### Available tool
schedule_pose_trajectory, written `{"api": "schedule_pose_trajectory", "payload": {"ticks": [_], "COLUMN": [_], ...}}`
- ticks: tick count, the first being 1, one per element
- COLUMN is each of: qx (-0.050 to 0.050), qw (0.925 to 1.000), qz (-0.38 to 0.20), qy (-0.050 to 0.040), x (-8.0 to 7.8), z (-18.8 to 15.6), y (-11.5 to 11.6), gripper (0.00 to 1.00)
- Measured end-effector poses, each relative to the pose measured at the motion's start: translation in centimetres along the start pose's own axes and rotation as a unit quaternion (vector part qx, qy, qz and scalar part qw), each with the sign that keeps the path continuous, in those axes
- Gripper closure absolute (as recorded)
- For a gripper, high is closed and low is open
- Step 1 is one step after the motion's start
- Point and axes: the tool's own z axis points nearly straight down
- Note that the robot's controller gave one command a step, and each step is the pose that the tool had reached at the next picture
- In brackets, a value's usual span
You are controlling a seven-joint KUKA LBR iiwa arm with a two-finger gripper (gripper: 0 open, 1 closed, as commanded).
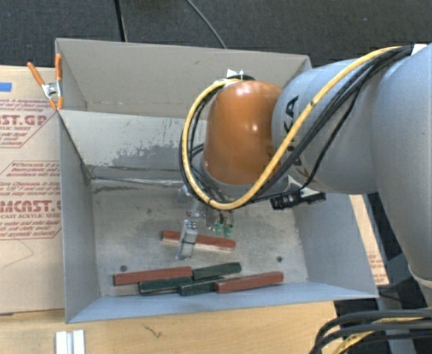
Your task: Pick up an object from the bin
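Your jaws are hanging over the red-brown stick (210, 243), lying left to right mid-bin; you cannot tell if they are gripping.

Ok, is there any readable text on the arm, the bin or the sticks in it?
"KA": black letters on the arm; the rest of the word is hidden behind the cables.
Bin: no text.
Sticks: no text.
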Motion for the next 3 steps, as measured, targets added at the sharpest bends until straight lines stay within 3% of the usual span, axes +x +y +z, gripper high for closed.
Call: {"api": "schedule_pose_trajectory", "payload": {"ticks": [1,2,3], "qx": [0.0,0.002,0.0], "qw": [0.9997,1.0,0.9961], "qz": [-0.024,-0.008,-0.088], "qy": [-0.0019,0.0047,0.0024], "x": [-0.1,-2.4,-0.7], "z": [1.9,3.6,11.5], "y": [-0.7,-1.1,-3.7], "gripper": [0.0,0.0,1.0]}}
